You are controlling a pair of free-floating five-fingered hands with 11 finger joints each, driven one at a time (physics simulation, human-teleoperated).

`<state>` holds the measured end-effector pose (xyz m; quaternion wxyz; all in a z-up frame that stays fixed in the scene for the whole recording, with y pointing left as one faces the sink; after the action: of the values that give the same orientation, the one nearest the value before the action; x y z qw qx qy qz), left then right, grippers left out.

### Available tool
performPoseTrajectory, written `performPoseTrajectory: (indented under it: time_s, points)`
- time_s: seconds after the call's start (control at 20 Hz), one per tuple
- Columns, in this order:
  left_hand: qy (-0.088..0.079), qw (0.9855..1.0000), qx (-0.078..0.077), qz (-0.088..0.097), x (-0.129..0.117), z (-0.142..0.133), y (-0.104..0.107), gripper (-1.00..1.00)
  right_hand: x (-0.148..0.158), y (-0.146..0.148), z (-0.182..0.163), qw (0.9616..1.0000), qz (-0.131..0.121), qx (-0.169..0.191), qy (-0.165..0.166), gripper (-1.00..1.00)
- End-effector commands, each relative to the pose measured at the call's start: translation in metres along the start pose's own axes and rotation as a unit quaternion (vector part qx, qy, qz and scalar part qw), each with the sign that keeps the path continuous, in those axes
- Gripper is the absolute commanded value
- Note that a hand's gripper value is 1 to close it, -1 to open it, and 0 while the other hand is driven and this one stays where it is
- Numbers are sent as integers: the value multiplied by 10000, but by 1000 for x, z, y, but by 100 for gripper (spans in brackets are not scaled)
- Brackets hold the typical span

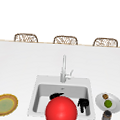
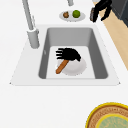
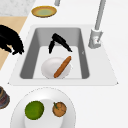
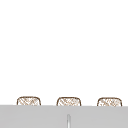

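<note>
Sausage (image 3: 62, 66) lies across white plate (image 3: 50, 68); red ball (image 1: 61, 111) blocks front view.

The white counter (image 1: 20, 69) carries a sink (image 1: 35, 95) set into it, with the faucet (image 1: 63, 68) standing on the sink's back rim. Left of the sink lies a yellow-rimmed plate (image 1: 5, 104) with a green centre. Right of the sink sits a white plate (image 1: 115, 104), and just in front of that plate stands a small dark jar (image 1: 106, 116).
</note>
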<state>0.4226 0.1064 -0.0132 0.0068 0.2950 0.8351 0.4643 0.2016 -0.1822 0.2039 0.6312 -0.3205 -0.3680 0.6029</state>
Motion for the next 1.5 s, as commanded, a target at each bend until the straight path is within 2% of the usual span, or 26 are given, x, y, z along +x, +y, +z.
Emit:
performPoseTrajectory:
  time_s: [0.0,0.2,0.45,0.5,0.6,0.7,0.75,0.8,0.85,0.9,0.95,1.0,1.05,1.1,1.15,1.2,1.45]
  points:
    - [325,9993,15,157,11,6,15,-100,0,0,0,10000,0,0,0,0]
    - [420,9989,15,202,19,10,31,-100,0,0,0,10000,0,0,0,0]
    - [600,9978,-145,243,22,16,44,-100,0,0,0,10000,0,0,0,0]
    - [729,9968,-272,207,19,15,40,-100,0,0,0,10000,0,0,0,0]
    - [862,9958,-299,-44,20,16,39,-100,0,0,0,10000,0,0,0,0]
    - [1019,9942,-328,-111,21,19,31,-100,0,0,0,10000,0,0,0,0]
    - [787,9962,-337,162,15,12,33,-100,0,0,0,10000,0,0,0,0]
    - [564,9983,-158,38,19,16,37,-100,0,0,0,10000,0,0,0,0]
    - [579,9982,-165,43,19,17,36,-100,0,0,0,10000,0,0,0,0]
    - [524,9984,-168,141,19,21,38,-100,0,0,0,10000,0,0,0,0]
    - [521,9981,-258,196,24,20,37,-100,0,0,0,10000,0,0,0,0]
    - [629,9964,-515,224,36,6,39,-100,0,0,0,10000,0,0,0,0]
    - [774,9949,-564,323,39,6,41,-100,0,0,0,10000,0,0,0,0]
    - [813,9943,-592,345,44,4,41,-100,0,0,0,10000,0,0,0,0]
    - [908,9940,-522,318,47,-1,45,-100,0,0,0,10000,0,0,0,0]
    - [922,9937,-557,321,57,-5,43,-100,0,0,0,10000,0,0,0,0]
    - [1203,9894,-628,525,78,-9,44,-100,0,0,0,10000,0,0,0,0]
